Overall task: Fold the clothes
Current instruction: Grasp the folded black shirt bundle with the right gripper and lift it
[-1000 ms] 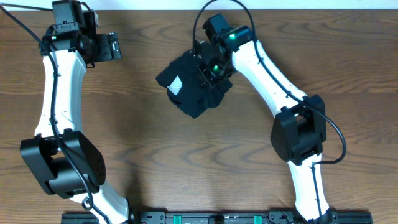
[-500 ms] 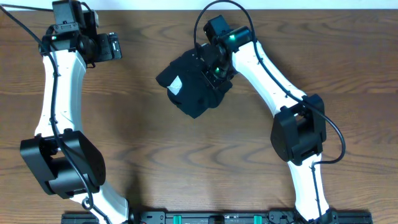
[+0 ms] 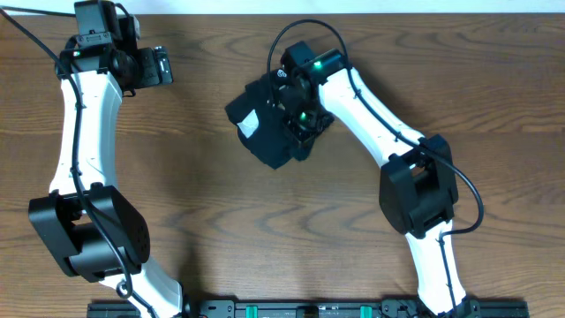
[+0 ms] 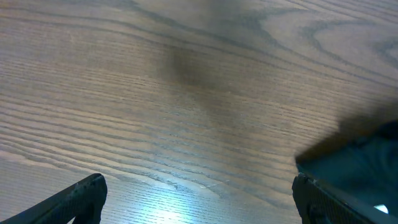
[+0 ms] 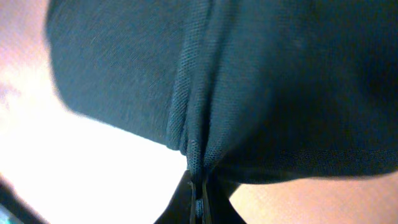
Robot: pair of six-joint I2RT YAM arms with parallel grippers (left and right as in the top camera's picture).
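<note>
The crumpled black short-sleeved shirt of soft fabric (image 3: 269, 141) lies bunched on the brown wooden table (image 3: 221, 230), near its far middle. Its white tag (image 3: 250, 124) shows no readable writing. The right gripper (image 5: 198, 198) pinches a ridge of the fabric. The left gripper (image 3: 157, 66), fingers spread and holding nothing, hangs well apart at the far left.

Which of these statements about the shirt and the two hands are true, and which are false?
1. The right hand pinches a fold of the black shirt. True.
2. The left hand also grips the shirt. False: it is open over the bare table, apart from the shirt.
3. The shirt lies spread out flat. False: it is bunched into a small heap.
4. A white tag shows on the shirt. True.
</note>
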